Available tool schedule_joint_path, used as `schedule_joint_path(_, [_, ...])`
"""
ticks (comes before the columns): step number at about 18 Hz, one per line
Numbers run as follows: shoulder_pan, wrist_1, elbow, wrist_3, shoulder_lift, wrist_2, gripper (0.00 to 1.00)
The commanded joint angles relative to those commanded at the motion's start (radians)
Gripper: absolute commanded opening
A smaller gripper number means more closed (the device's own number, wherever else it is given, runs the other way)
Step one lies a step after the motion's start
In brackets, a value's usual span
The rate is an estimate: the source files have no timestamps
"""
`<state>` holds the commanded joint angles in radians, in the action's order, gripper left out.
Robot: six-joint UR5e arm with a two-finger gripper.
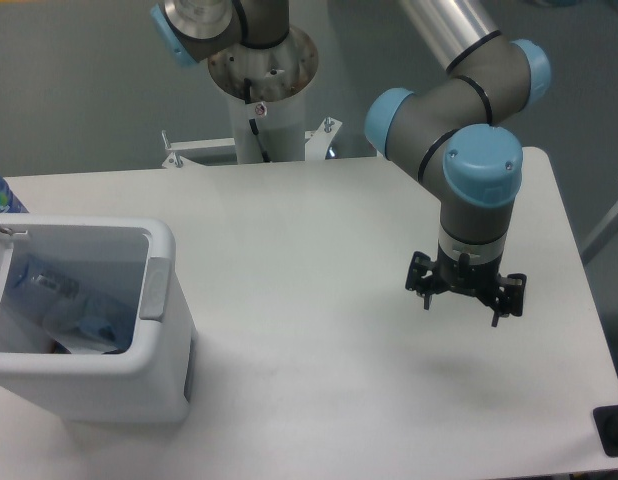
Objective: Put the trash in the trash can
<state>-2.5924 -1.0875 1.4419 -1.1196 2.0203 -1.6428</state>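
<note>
The white trash can with a grey side handle stands at the table's left front. Inside it lies trash: a clear bluish bottle and a whitish translucent piece. My gripper hangs open over the right side of the white table, far from the can, with nothing between its fingers.
A blue printed object peeks in at the left edge behind the can. The robot's base column stands behind the table's far edge. A dark object sits at the front right corner.
</note>
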Motion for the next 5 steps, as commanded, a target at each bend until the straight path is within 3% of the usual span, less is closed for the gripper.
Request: schedule_joint_path(5, [0.0, -0.023, 0.009, -0.005, -0.003, -0.002, 1.0])
